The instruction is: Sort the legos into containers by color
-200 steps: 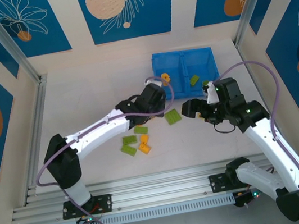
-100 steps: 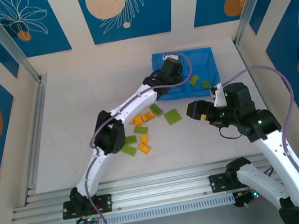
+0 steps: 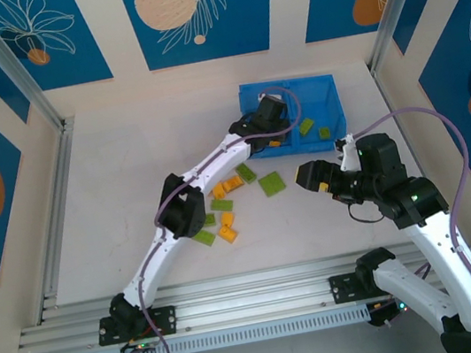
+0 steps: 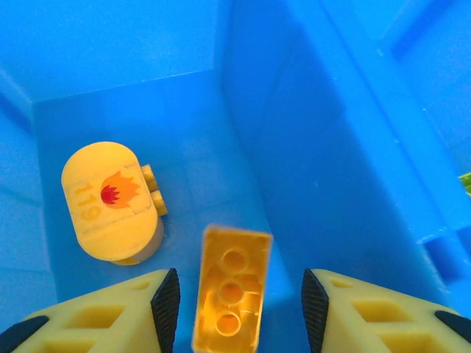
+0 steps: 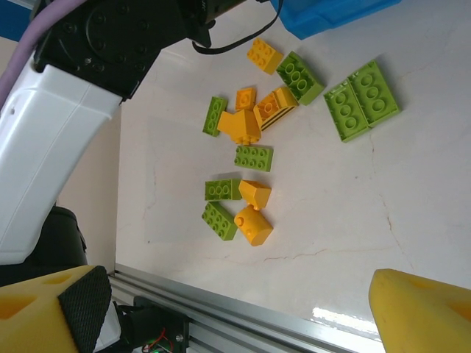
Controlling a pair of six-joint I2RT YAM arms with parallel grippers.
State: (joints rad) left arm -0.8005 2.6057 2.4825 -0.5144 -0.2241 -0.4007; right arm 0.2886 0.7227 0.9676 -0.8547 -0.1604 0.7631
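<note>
Cataloguing by size, largest first.

- worktop (image 3: 125, 158): pale, and carries every item below.
- left arm (image 3: 207, 167): stretched forward and to the right, with its wrist over the bin.
- right arm (image 3: 432, 226): bent, with its wrist above the worktop just in front of the bin's near edge.
- bin (image 3: 316, 92): bright blue, at the far right of the worktop. A divider (image 3: 290, 109) splits it into a left compartment (image 4: 199, 154) and a right compartment (image 3: 317, 114).
- left fingers (image 3: 272, 137): pointing down into the left compartment, partly open. The black pads (image 4: 166, 305) stand on either side of an orange brick with a gap on both sides, so nothing is gripped.
- right fingers (image 3: 306, 173): spread wide, nothing between them.
- green plates (image 5: 362, 99): two side by side on the worktop, just in front of the bin.
- round orange piece (image 4: 110, 202): flame print on top, lying on the floor of the left compartment.
- orange brick (image 4: 232, 298): in the left compartment between the pads, hollow underside toward the camera. I cannot tell whether it rests on the floor.
- green bricks (image 3: 307, 127): two, in the right compartment.
- cluster (image 5: 246, 158): small green and orange legos, loose on the worktop between the bin and the arm bases.
</note>
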